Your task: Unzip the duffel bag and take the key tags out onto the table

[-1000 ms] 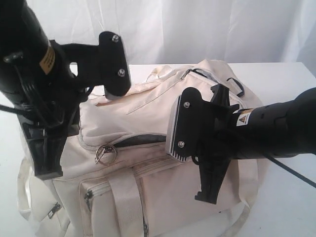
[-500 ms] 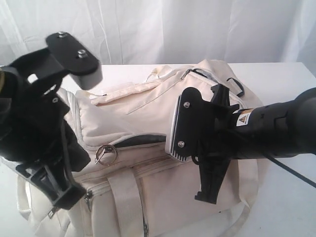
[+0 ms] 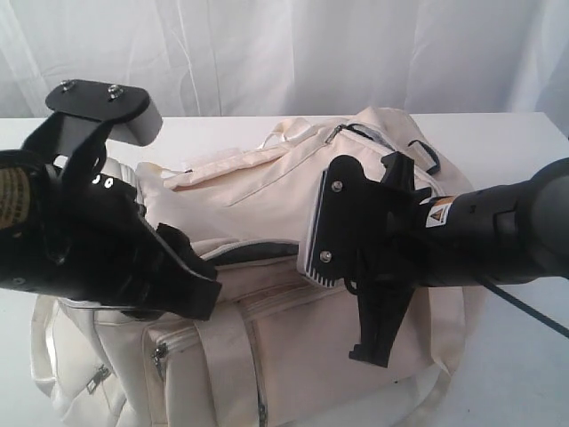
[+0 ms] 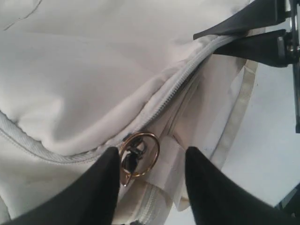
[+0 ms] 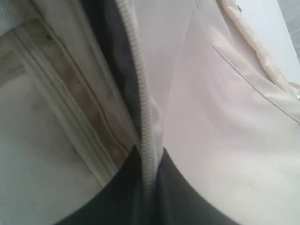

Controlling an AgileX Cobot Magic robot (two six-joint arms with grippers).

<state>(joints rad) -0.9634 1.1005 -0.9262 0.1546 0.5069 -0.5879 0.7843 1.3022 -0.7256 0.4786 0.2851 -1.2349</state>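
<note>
The cream-white duffel bag [image 3: 267, 178] lies on the white table [image 3: 516, 142], its top zipper part open with a dark gap [image 3: 258, 252]. My left gripper [image 4: 151, 151] is open and hangs low over the bag's front. A metal ring [image 4: 140, 134] on the zipper line sits between its black fingers [image 4: 101, 183], close to one of them. My right gripper [image 5: 149, 159] is shut on the bag's zipper edge [image 5: 140, 93]; it also shows mid-bag in the exterior view [image 3: 313, 258]. The key tags are hidden.
White curtains [image 3: 293, 53] hang behind the table. The bag's webbing handle [image 3: 222, 356] and a front pocket zipper [image 3: 160, 354] face the near edge. The left arm [image 3: 98, 240] covers the bag's left front. Bare table [image 3: 507, 374] shows right of the bag.
My left arm has turned and shifted slightly at the bag's left front, over the zipper ring, and its jaws have opened. The right gripper has kept its grip in place.
</note>
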